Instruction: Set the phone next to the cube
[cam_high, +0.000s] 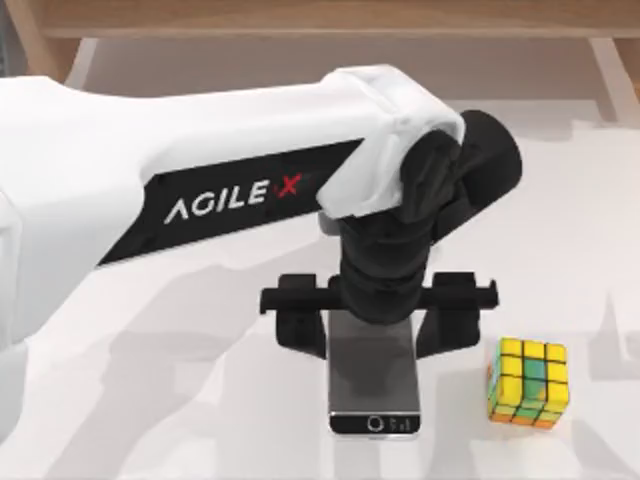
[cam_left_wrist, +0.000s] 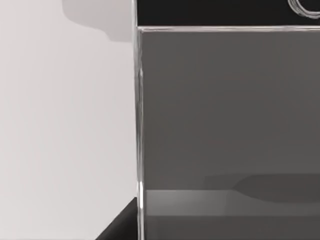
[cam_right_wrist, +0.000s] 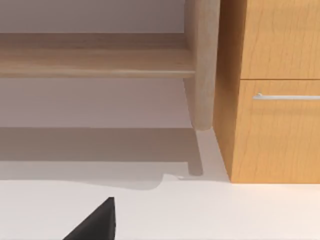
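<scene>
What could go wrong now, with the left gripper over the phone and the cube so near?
1. The left gripper straddles the phone at its far end only, so the phone could tilt or slip if lifted.
2. The cube sits close on the right; a wide finger or the phone's edge might knock it.

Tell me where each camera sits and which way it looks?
Top view: above the table, looking down; my left arm reaches over the phone, left gripper astride it, with the cube beside.
Left wrist view: on my left wrist, close over the phone's screen.
Right wrist view: on my right wrist, facing a wooden cabinet; a dark gripper tip shows.
Shared: top and left wrist views both show the phone.
</scene>
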